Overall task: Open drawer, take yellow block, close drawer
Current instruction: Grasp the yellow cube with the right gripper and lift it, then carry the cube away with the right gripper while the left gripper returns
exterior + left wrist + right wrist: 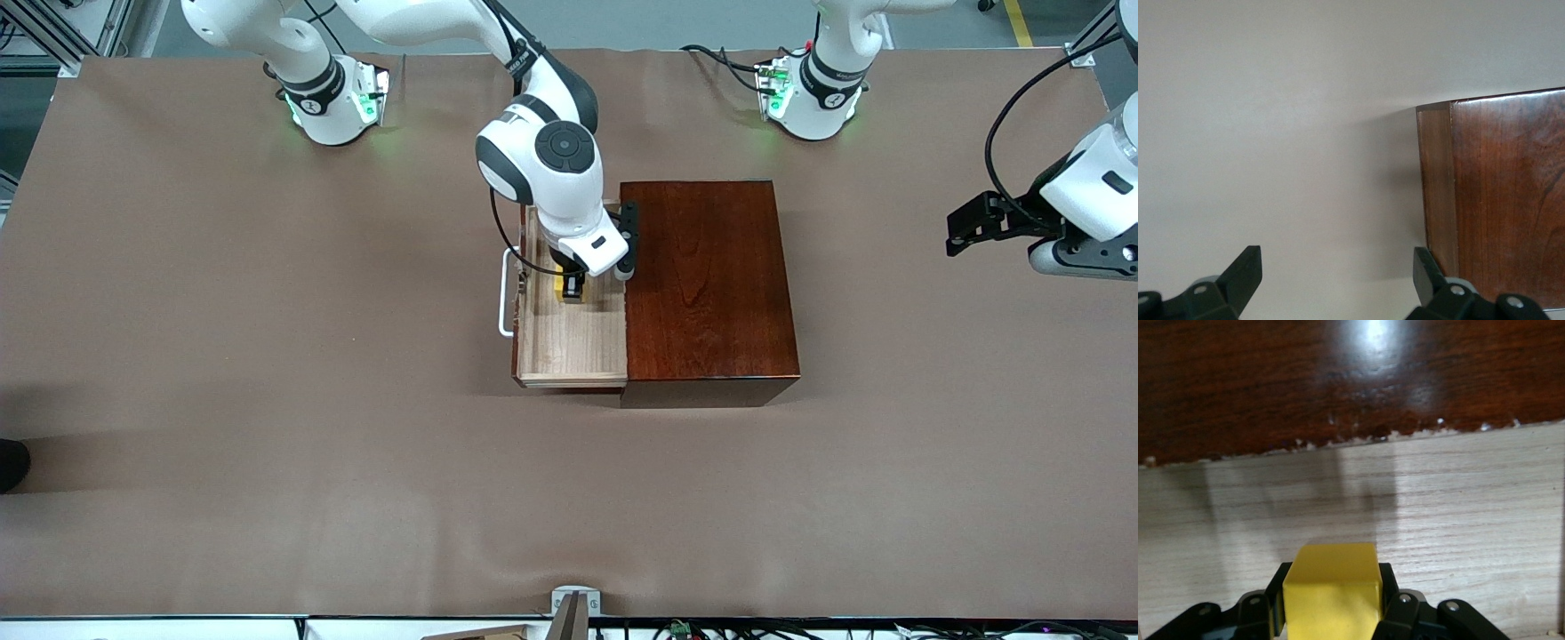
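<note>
Right gripper [572, 286]: down in the open drawer [578, 342], fingers pinching the yellow block [1331, 590].
Left gripper [1335, 283]: fingers spread, waiting over the worktop [267, 400] beside the wooden box [707, 284].
Drawer: pulled out toward the right arm's end, handle [507, 292] leading.
</note>
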Available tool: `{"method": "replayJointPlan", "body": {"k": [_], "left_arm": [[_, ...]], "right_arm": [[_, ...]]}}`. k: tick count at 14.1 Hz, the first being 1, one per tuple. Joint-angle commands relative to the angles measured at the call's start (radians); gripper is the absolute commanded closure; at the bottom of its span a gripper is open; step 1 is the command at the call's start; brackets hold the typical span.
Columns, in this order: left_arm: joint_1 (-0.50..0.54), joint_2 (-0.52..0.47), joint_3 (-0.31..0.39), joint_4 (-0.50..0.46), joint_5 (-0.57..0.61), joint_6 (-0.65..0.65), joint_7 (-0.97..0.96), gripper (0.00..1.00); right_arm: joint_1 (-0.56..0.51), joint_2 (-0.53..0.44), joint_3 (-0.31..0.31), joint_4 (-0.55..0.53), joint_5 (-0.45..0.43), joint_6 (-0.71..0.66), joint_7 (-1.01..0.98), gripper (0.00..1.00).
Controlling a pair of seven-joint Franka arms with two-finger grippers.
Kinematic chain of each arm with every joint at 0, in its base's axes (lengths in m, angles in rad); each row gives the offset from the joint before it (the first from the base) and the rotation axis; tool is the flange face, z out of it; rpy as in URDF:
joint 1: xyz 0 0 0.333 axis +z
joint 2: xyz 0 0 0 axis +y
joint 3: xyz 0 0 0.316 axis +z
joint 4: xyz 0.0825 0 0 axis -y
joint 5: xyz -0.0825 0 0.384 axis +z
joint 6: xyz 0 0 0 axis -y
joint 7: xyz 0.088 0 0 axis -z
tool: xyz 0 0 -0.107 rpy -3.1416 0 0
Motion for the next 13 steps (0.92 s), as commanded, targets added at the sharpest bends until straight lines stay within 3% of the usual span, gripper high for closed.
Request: {"method": "replayJointPlan", "body": {"k": [1, 7, 13], "left_arm": [[-0.001, 0.007, 0.001, 0.02, -0.008, 0.004, 0.016, 0.0], [-0.004, 0.009, 0.0, 0.019, -0.008, 0.004, 0.009, 0.0], [-0.012, 0.007, -0.004, 0.02, -0.014, 0.004, 0.003, 0.0]], "right_arm": [[0.008, -0.005, -0.01, 0.026, -0.042, -0.012, 0.027, 1.0], [-0.018, -0.016, -0.013, 0.12, -0.03, -0.145, 0.035, 1.0], [-0.116, -0.155, -0.012, 0.115, -0.007, -0.285, 0.174, 1.0]]}}
